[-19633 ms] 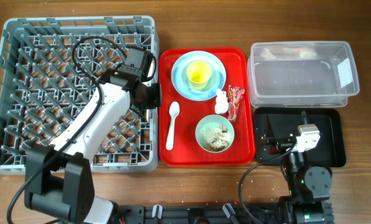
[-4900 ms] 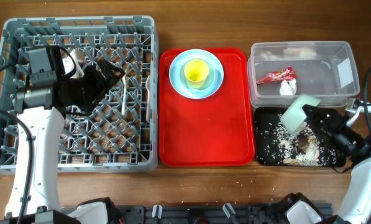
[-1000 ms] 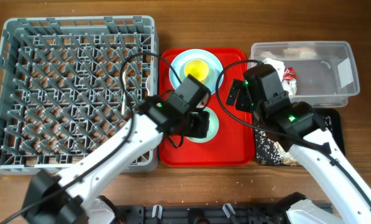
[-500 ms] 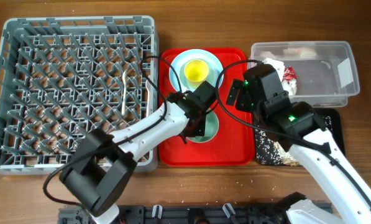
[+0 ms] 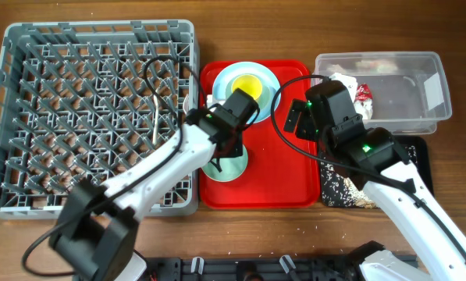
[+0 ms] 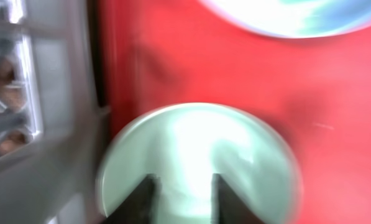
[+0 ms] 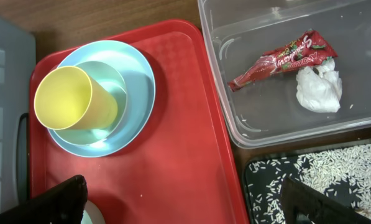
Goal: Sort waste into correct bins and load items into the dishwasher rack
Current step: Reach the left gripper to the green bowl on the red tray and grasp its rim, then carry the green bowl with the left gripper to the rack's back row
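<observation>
Left fingers [image 6: 141, 198]: they hang over the mint bowl [image 6: 197, 146], set apart, with the bowl's pale surface showing between them. The wrist view is smeared, so I cannot tell whether they grasp the bowl or are free of it.
Mint bowl: it sits on the red tray [image 5: 289, 179], in its front-left part, just beside the dishwasher rack [image 5: 100, 28].
Right fingers [image 7: 58, 202]: spread wide with nothing between them, above the tray's right side and near the clear tub [image 7: 359, 37].
Blue plate [image 7: 138, 78]: it lies at the far end of the red tray. A second, paler bowl [image 7: 114, 78] sits in it, and the yellow cup [image 7: 67, 99] stands in that bowl.
Clear tub: it holds the red-and-clear wrapper [image 7: 278, 59] and the white tissue wad [image 7: 319, 87], which touch each other.
Black tray [image 5: 418, 154]: it sits on the tabletop [image 5: 295, 31] in front of the tub, with white rice grains scattered over it.
Dishwasher rack: it stands left of the red tray. A white utensil [image 5: 155, 117] lies among the pegs near its right side.
</observation>
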Robot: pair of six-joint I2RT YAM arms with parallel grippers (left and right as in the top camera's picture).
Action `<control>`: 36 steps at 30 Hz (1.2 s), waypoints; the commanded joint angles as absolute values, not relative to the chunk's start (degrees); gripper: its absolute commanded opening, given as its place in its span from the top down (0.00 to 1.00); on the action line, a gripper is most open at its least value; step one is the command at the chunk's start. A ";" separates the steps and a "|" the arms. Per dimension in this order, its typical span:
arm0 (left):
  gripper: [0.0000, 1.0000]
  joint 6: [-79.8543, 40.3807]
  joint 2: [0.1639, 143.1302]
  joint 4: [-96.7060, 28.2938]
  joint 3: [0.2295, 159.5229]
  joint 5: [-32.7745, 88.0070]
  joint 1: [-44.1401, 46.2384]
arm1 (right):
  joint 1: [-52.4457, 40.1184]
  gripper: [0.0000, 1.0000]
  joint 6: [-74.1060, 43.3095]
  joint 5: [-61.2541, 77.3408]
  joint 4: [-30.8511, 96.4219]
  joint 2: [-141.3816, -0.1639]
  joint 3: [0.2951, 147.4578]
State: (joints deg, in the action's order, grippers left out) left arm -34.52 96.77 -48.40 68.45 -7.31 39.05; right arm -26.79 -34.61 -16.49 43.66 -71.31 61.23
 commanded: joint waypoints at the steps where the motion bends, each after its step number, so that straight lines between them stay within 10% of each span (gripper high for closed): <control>1: 0.44 -25.47 94.08 -47.00 69.28 9.32 39.29 | -26.65 0.00 -34.54 -15.94 43.57 -71.79 61.49; 10: 0.63 -25.93 100.44 -41.58 66.26 5.17 45.28 | -26.65 0.00 -34.52 -15.94 43.57 -71.79 61.49; 24: 0.63 -26.15 100.66 -36.18 59.92 3.31 46.39 | -26.65 0.00 -34.52 -15.94 43.57 -71.79 61.49; 29: 0.96 -26.13 100.64 -35.29 59.24 -0.19 46.37 | -26.65 0.00 -34.52 -15.92 43.57 -71.79 61.49; 36: 0.96 -26.11 91.05 -39.53 67.70 1.21 44.58 | -26.65 0.00 -34.52 -15.94 43.57 -71.79 61.49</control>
State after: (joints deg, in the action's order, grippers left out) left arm -26.17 97.67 -37.85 61.52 -0.38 46.30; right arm -26.79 -34.61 -16.49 43.66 -71.31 61.23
